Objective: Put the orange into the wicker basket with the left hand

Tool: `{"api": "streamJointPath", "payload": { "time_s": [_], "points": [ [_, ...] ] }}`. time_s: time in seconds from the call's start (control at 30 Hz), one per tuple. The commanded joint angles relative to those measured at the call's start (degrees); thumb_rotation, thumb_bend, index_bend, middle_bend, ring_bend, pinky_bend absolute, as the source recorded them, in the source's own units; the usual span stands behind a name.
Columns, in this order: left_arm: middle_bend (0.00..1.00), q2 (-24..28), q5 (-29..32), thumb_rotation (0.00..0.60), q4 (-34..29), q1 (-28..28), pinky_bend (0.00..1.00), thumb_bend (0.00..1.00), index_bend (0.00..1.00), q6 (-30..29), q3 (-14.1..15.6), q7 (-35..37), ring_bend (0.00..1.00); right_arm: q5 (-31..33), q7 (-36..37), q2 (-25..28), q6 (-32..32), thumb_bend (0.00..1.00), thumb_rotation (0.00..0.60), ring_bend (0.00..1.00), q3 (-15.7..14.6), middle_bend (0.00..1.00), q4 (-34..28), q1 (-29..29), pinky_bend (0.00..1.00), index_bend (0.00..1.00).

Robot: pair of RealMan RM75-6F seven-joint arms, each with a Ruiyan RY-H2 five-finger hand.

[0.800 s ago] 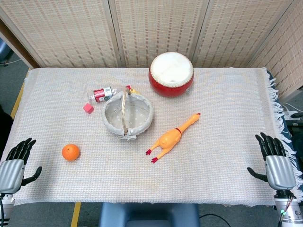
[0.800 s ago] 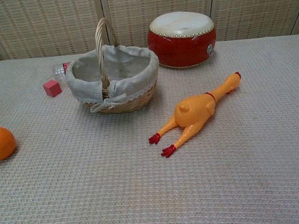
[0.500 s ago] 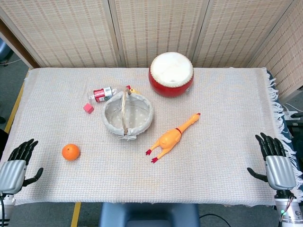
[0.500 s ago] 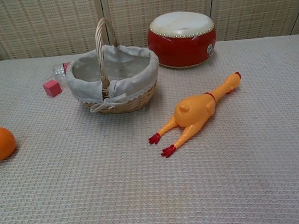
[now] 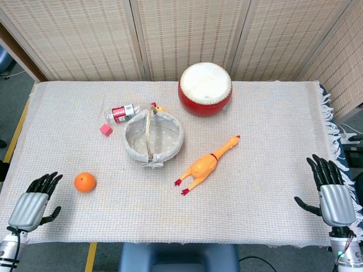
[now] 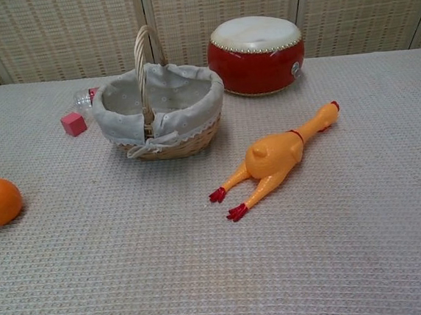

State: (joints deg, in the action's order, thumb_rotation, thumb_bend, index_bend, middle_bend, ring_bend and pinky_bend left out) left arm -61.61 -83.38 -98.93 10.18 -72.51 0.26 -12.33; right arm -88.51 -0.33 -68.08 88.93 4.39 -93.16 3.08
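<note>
Left hand (image 5: 33,205): fingers spread, holding nothing, at the near left table edge, just left of the fruit.
Right hand (image 5: 333,196): fingers spread, empty, at the near right edge.
Round orange (image 5: 84,182): on the woven cloth, untouched, well apart from the basket.
Cloth-lined wicker basket (image 5: 153,136): upright, handle up; interior looks empty.
Yellow rubber chicken (image 5: 206,165): lying right of the basket.
Red drum (image 5: 205,89): behind.

No text, brand or number can be read; the red label on the small bottle (image 5: 121,113), well ahead of the left hand (image 5: 33,203), is too blurred.
</note>
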Motion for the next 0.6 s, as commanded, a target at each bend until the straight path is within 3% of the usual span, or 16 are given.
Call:
{"api": "streamJointPath", "payload": {
  "time_s": [0.03,0.3,0.6],
  "points": [
    [0.00,1.7,2.3,0.600,-2.8,2.7,0.10,0.34,0.00,5.6,0.8,-3.0,0.00,0.1,-0.1,0.0,0.0,0.03,0.600,0.00,0.0,0.00,0.0,0.0,0.00,0.00],
    [0.00,0.9,6.5,0.600,-4.4,6.8,0.10,0.34,0.00,11.5,0.1,-9.0,0.00,1.1,-0.4,0.2,-0.9,0.03,0.600,0.00,0.0,0.00,-0.6,0.1,0.00,0.00],
    [0.00,-2.6,12.1,0.600,-1.8,11.8,0.10,0.34,0.00,15.9,-2.0,-13.9,0.00,1.8,-1.0,0.5,-2.0,0.03,0.600,0.00,-0.1,0.00,-1.2,0.3,0.00,0.00]
  ]
}}
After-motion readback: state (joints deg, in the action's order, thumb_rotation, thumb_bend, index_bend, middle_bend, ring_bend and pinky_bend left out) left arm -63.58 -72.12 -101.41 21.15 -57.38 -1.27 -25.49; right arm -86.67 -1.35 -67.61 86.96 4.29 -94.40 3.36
